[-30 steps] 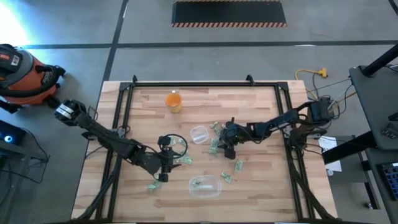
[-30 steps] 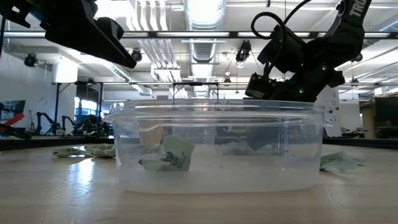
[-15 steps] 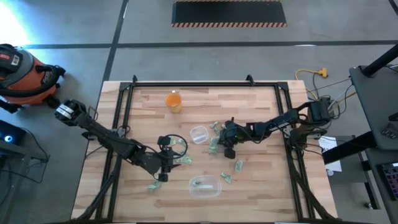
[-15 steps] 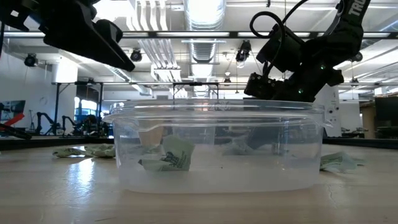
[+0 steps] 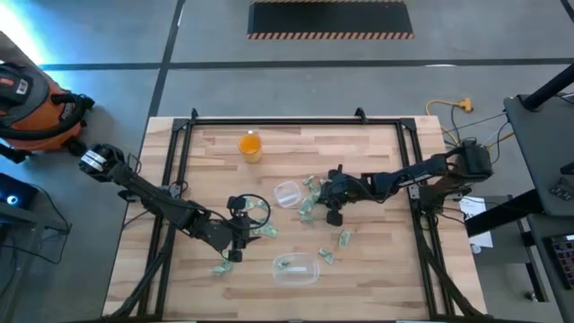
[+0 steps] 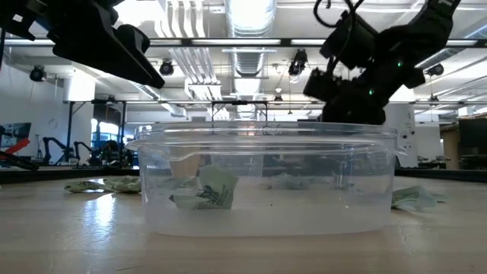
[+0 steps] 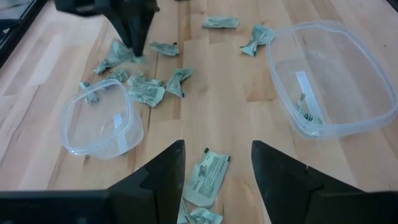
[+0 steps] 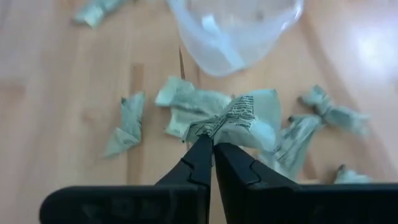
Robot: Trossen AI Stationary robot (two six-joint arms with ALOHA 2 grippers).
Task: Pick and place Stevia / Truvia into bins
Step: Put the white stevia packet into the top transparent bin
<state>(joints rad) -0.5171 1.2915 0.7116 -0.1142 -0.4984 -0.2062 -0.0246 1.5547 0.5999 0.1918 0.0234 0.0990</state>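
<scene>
Right gripper [image 8: 208, 149] is pinched shut on one Stevia sachet [image 8: 245, 118] by its edge, lifted just clear of the pile beside the small cup [image 8: 233, 28], presumably so only one comes away. Left gripper [image 7: 214, 165] hangs spread over a loose sachet [image 7: 206, 176] near the same cup; tub [image 5: 295, 266] further off.

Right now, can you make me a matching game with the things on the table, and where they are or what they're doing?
Things:
1. orange cup
2. right gripper
3. left gripper
4. big clear tub

States:
A. open, above a sachet lying flat
B. far end of the table, alone
C. one sachet inside
D. pinching a sachet

Pairs: 1-B, 2-D, 3-A, 4-C
</scene>
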